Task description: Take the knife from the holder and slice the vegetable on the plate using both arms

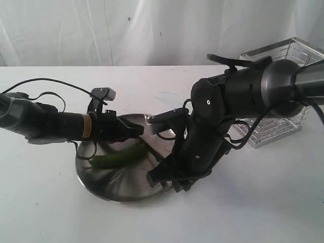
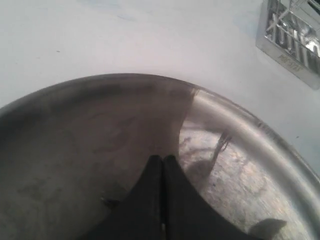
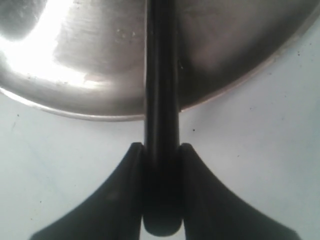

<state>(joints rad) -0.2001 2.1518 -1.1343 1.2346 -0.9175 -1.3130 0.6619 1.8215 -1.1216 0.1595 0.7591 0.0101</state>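
Note:
The green vegetable [image 1: 119, 158] lies on the steel plate [image 1: 119, 185], left of its middle. My left gripper [image 1: 137, 130] hovers just above the vegetable's right end. In the left wrist view the left gripper [image 2: 162, 159] is shut with its fingers pressed together over the plate [image 2: 235, 165], and the vegetable is hidden there. My right gripper [image 1: 163, 177] reaches down at the plate's right rim. In the right wrist view the right gripper [image 3: 161, 148] is shut on the knife's black handle [image 3: 161, 75], which runs out over the plate [image 3: 100, 60]. The blade is out of that view.
The wire-grid holder [image 1: 283, 91] stands at the back right on the white table; its corner [image 2: 295, 40] shows in the left wrist view. A white curtain [image 1: 152, 30] hangs behind. The right arm's bulky black body [image 1: 238, 96] lies between plate and holder.

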